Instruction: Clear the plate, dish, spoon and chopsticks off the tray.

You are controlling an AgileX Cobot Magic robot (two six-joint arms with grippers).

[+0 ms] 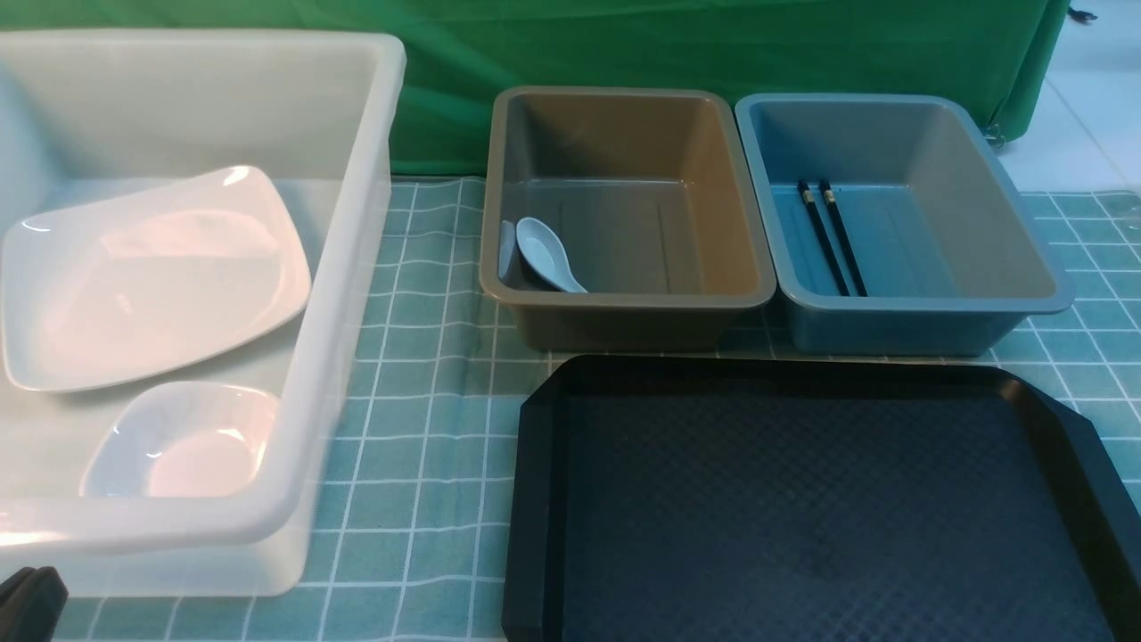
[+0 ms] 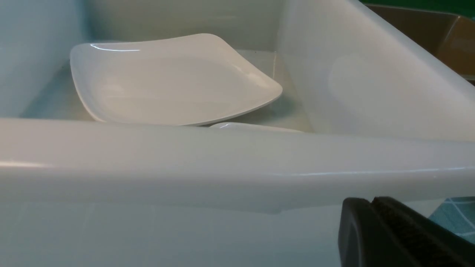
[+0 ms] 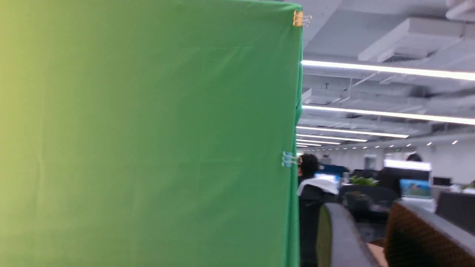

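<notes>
My left jaws are closed on nothing, the right I cannot judge, and the tray (image 1: 802, 499) is bare: plate (image 1: 151, 276) and dish (image 1: 183, 441) in the white tub (image 1: 343, 294), spoon (image 1: 548, 254) in the brown tub (image 1: 624, 299), chopsticks (image 1: 831, 236) in the blue tub (image 1: 918, 308), so I reckon nothing is left.

The white tub (image 1: 339, 267) runs off the front view's left edge. In the left wrist view its near rim hides all but a sliver of the dish (image 2: 256, 127). The tray (image 1: 802, 499) is cut off at the bottom. Only a corner of the left gripper (image 1: 27, 602) shows. The chopsticks' (image 1: 829, 236) near ends sit behind the blue tub's (image 1: 1034, 267) front rim. The right gripper's fingers (image 3: 415, 237) are blurred and cropped.
</notes>
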